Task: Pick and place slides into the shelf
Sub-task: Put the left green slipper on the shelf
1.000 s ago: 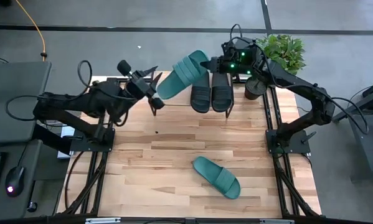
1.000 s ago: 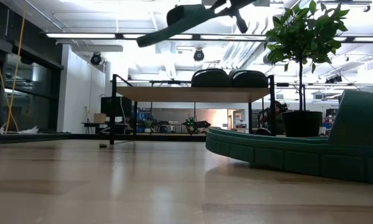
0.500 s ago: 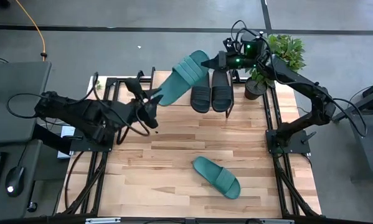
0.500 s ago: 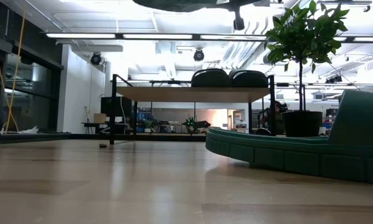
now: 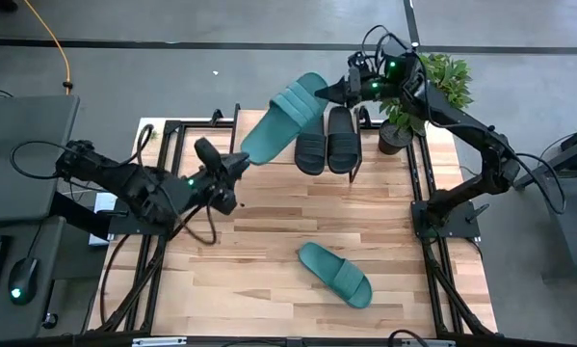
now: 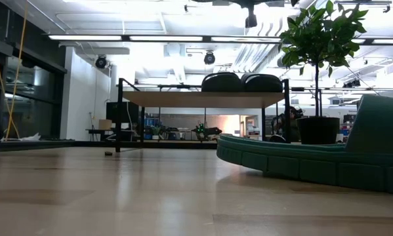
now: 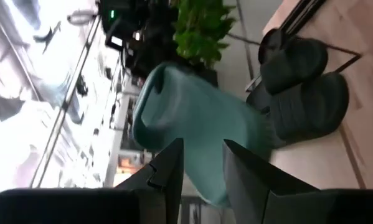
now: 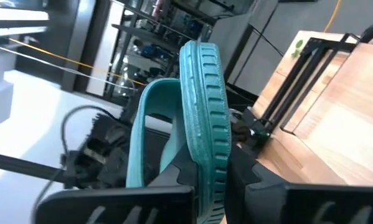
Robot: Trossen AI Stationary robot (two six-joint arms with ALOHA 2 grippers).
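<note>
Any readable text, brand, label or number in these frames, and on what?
None readable.
Held teal slide: ribbed strap, no lettering shows.
Teal slide on the table: no mark visible.
Black slides on the shelf: no logo visible.
Background room clutter: too small and blurred to read.

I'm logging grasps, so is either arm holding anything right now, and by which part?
The right end effector pinches the teal green rubber slide sandal by one end's sole edge; the left end effector holds nothing.

1. Potted plant (image 5: 432, 82), leafy green, dark pot; upper right of the high view.
2. Wooden tabletop (image 5: 269, 241), light planks; centre.
3. Yellow cable (image 5: 57, 43); upper left, on grey floor.
</note>
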